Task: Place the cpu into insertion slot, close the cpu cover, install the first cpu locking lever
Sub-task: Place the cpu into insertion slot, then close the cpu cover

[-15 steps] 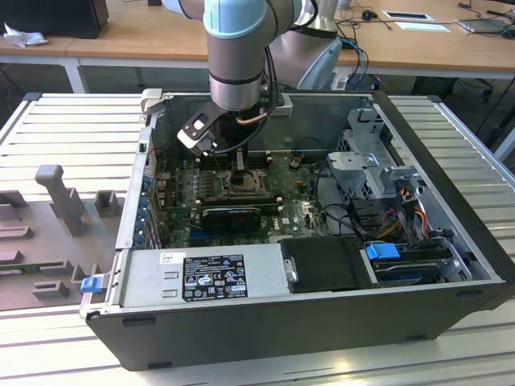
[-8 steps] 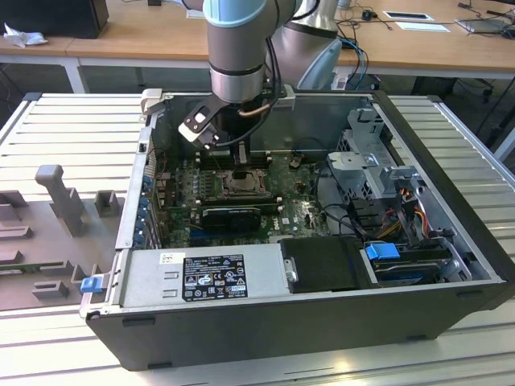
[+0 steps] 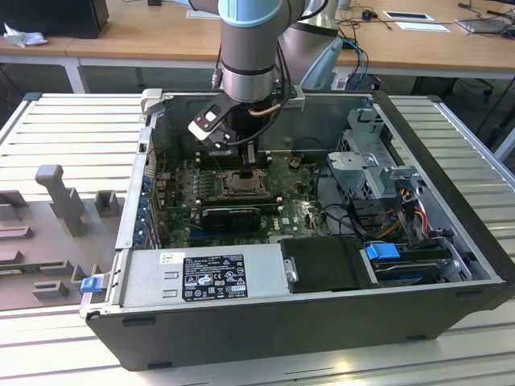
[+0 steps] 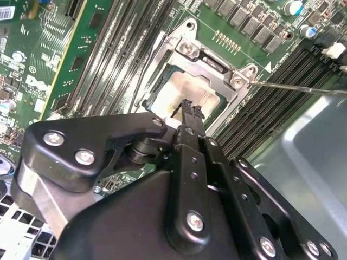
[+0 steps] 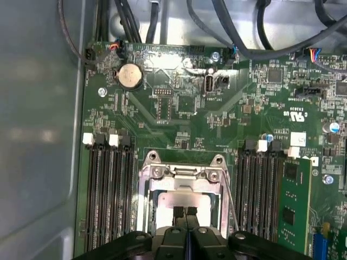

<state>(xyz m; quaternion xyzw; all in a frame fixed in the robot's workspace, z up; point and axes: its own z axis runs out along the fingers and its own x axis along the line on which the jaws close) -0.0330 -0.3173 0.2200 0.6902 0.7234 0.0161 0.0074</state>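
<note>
The cpu (image 5: 162, 208) is a small flat square with a pale silver-grey top that catches the light. It sits in the insertion slot (image 3: 241, 185), near the middle of the green motherboard (image 5: 179, 108). The cpu cover (image 5: 147, 203), a dull metal frame with a large square window, appears to lie down flat around the chip (its hinge end carries two bright screws). A thin metal lever (image 4: 303, 88) slants out from one corner of the frame, raised off the board.

The gripper (image 5: 185, 212) hangs directly above the cpu. Its two black fingers are pressed together with nothing between them, and their tips are over the chip's top. Whether the tips actually touch the metal I cannot tell. Rows of long black memory slots (image 5: 105, 189) run on both sides of the socket, and a coin battery (image 5: 130, 76) lies further up the board.

In the exterior view the board lies inside an open dark computer case (image 3: 451, 265), which rests on a desk (image 3: 72, 121) of ribbed aluminium slats. Grey moulded fixtures (image 3: 60, 193) stand on the desk at the exterior view's left, and wooden desks (image 3: 145, 36) line the room behind
</note>
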